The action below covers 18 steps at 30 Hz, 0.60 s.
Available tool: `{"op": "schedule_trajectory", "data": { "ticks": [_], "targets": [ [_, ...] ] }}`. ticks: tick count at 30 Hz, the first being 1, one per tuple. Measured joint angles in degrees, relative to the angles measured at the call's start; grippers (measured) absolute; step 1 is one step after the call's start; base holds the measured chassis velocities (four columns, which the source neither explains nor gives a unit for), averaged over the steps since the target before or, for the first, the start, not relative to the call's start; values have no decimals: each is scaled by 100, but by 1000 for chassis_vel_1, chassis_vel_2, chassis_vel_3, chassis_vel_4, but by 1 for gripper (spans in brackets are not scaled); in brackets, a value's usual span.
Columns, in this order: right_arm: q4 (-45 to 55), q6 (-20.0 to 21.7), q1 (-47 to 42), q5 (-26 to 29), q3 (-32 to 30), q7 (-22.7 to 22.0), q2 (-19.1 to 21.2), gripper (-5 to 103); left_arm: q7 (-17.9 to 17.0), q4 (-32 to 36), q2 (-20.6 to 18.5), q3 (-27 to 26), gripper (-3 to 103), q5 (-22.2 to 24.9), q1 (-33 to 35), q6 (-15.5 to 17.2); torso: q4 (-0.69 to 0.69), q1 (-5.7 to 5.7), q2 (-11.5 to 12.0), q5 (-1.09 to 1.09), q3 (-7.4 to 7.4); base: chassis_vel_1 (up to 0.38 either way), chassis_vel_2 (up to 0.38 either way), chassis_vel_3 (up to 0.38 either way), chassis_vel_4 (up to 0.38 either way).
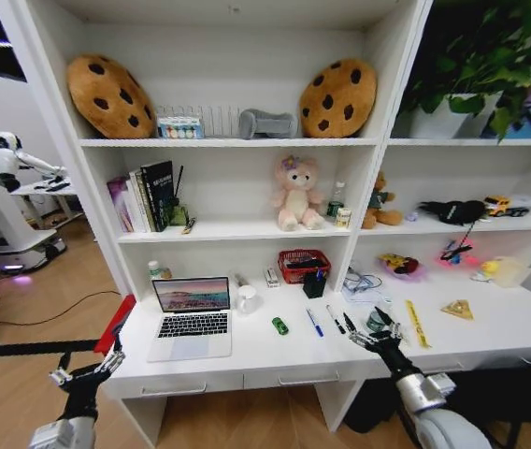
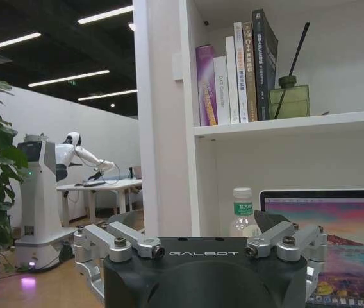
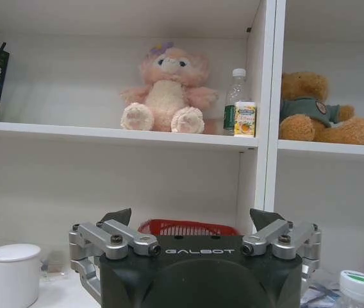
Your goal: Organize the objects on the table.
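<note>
On the white table [image 1: 265, 357] an open silver laptop [image 1: 192, 318] stands at the left, with a small white-capped, green-labelled bottle [image 1: 156, 271] behind its left corner. To its right lie a tiny green toy car [image 1: 279, 325], a blue pen [image 1: 314, 323] and a black pen [image 1: 337, 320]. My right gripper [image 1: 374, 333] hovers open, well above the table just right of the pens, holding nothing. My left gripper [image 1: 89, 369] hangs open off the table's front left corner. In the left wrist view the left gripper [image 2: 198, 222] faces the bottle [image 2: 241, 212] and the laptop [image 2: 336, 237]. The right gripper [image 3: 191, 218] faces the shelf wall.
At the back of the table are a white cup [image 1: 247, 299], a black pen holder [image 1: 314, 283] and a red basket [image 1: 303, 265]. A yellow strip [image 1: 417, 323] and a round capped jar [image 3: 358, 285] lie near my right gripper. Shelves with plush toys and books rise behind.
</note>
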<state>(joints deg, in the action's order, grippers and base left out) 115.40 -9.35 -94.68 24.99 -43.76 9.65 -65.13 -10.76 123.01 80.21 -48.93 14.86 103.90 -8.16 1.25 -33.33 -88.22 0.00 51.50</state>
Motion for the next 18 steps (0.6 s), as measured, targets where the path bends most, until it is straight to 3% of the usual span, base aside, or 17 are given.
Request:
{"op": "schedule_trajectory", "data": {
  "ticks": [18],
  "targets": [
    [-89,-6,-1,-84,37,-7,-49,100,-29,33,-36,26,100,-19,-46,35,-1,0,0,0,0,-155,156,161,-161]
  ]
}}
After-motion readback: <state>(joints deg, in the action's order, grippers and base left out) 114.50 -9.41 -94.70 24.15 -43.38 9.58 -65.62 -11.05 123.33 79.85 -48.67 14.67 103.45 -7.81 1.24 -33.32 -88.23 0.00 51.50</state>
